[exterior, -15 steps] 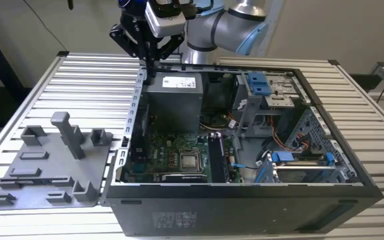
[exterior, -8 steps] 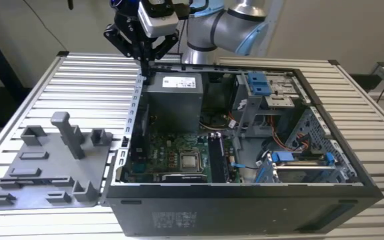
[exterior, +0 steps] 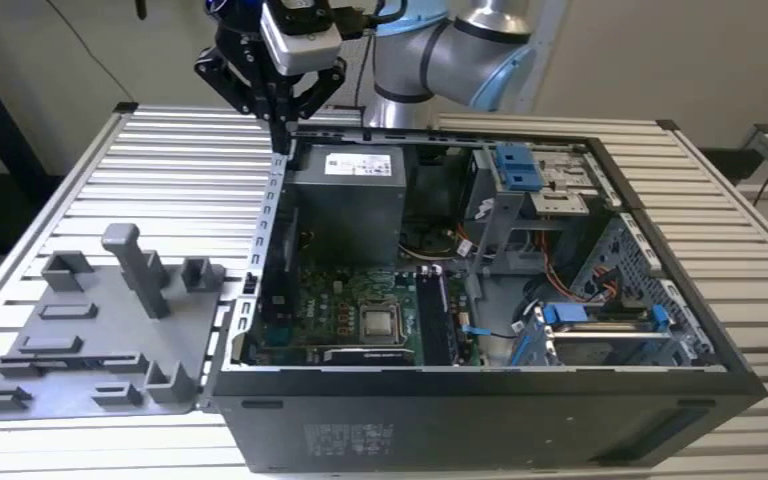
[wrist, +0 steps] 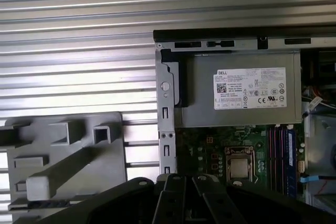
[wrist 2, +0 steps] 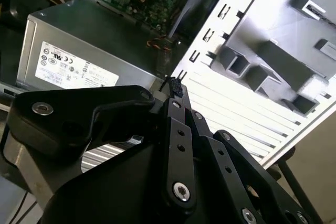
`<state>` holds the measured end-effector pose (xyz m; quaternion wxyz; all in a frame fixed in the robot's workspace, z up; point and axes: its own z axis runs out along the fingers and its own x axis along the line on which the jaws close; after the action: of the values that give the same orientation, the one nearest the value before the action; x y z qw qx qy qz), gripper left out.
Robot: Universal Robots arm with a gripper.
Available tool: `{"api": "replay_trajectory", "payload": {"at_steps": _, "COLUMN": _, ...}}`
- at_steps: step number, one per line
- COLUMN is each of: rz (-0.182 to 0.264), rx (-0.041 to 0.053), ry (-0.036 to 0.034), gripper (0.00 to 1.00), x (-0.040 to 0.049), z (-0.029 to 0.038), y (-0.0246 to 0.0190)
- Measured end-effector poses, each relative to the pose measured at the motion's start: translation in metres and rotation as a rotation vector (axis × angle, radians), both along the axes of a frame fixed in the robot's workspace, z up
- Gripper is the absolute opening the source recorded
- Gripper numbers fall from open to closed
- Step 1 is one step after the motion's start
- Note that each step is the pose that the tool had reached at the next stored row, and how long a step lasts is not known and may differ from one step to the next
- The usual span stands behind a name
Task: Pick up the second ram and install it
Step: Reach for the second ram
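My gripper (exterior: 281,128) hangs high over the back corner of the open computer case (exterior: 491,375), on the exterior view's left, above the power supply (exterior: 351,200). Its black fingers meet at the tips (wrist 2: 173,85), shut, with nothing between them. A dark, thin ram (exterior: 434,318) stands seated in the motherboard slots next to the processor (exterior: 380,322). In the first wrist view it appears as a blue strip (wrist: 290,153) among the slots. I cannot tell whether it is the second ram. Another ram shows on the grey tray (exterior: 91,340).
The grey plastic tray (wrist: 63,156) with raised blocks lies on the slatted metal table (exterior: 157,180), at the exterior view's left of the case. Inside the case are blue drive brackets (exterior: 524,170), cables and a drive cage (exterior: 598,330). The power supply (wrist: 241,93) fills the case's back corner.
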<state>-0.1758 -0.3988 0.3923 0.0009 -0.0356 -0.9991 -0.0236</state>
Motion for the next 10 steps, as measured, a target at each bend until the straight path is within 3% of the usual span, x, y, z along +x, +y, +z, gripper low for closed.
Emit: {"api": "replay_trajectory", "payload": {"at_steps": 10, "rz": 0.0, "rx": 0.0001, "ry": 0.003, "gripper": 0.11, "x": -0.0178, "z": -0.0002, "y": 0.0}}
